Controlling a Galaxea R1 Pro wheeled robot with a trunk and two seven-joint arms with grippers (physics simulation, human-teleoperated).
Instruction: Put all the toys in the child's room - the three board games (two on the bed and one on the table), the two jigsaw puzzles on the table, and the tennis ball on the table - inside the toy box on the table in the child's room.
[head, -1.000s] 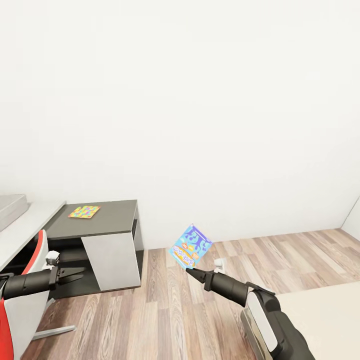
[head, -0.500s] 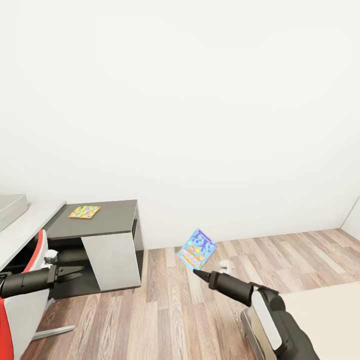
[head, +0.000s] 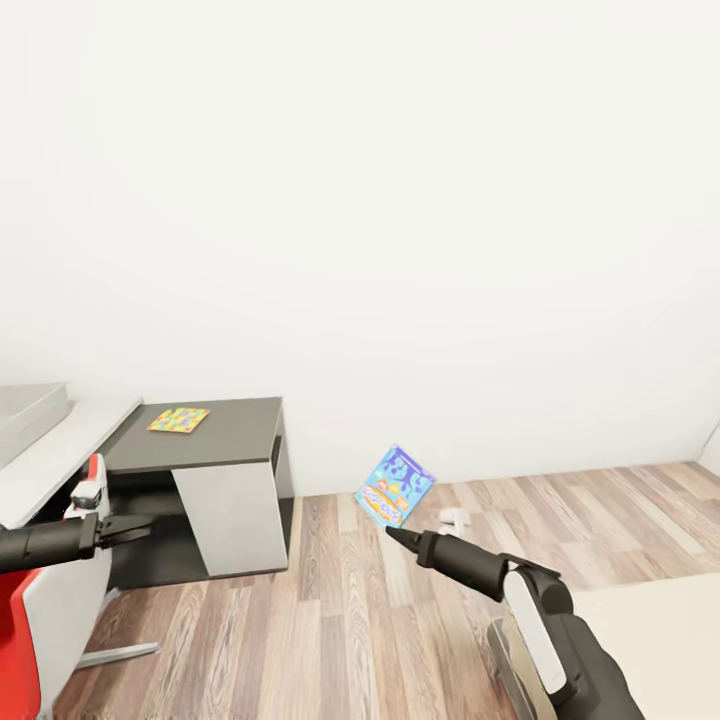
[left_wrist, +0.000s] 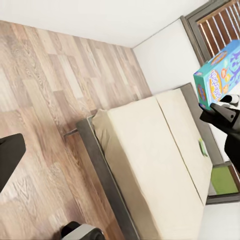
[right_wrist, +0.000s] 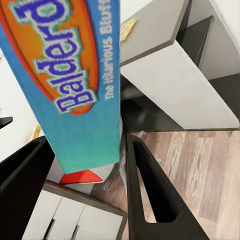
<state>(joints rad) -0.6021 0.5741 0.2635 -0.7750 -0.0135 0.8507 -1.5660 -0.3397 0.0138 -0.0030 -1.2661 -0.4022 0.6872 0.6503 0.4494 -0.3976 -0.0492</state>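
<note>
My right gripper (head: 392, 530) is shut on the lower edge of a blue board game (head: 395, 485), holding it upright above the wood floor. The right wrist view has this blue board game (right_wrist: 75, 85) clamped between both dark fingers (right_wrist: 150, 190). A jigsaw puzzle (head: 179, 419) lies on the table's lower dark grey top (head: 235, 430). A corner of the light grey toy box (head: 30, 405) rests on the pale grey top at far left. My left gripper (head: 140, 523) hovers open and holds nothing in front of the desk. The left wrist view takes in the bed (left_wrist: 155, 165) and the held game (left_wrist: 220, 75).
A red and white chair (head: 35, 600) stands under my left arm beside the desk's white panel (head: 230, 515). The beige bed corner (head: 650, 620) is at the lower right. Open wood floor (head: 330, 600) stretches between desk and bed. A small green flat item (left_wrist: 202, 147) lies on the mattress.
The camera has shifted slightly, sliding the desk rightward. My right arm has stayed about where it was with the blue game still held. My left gripper has drawn back to the left.
</note>
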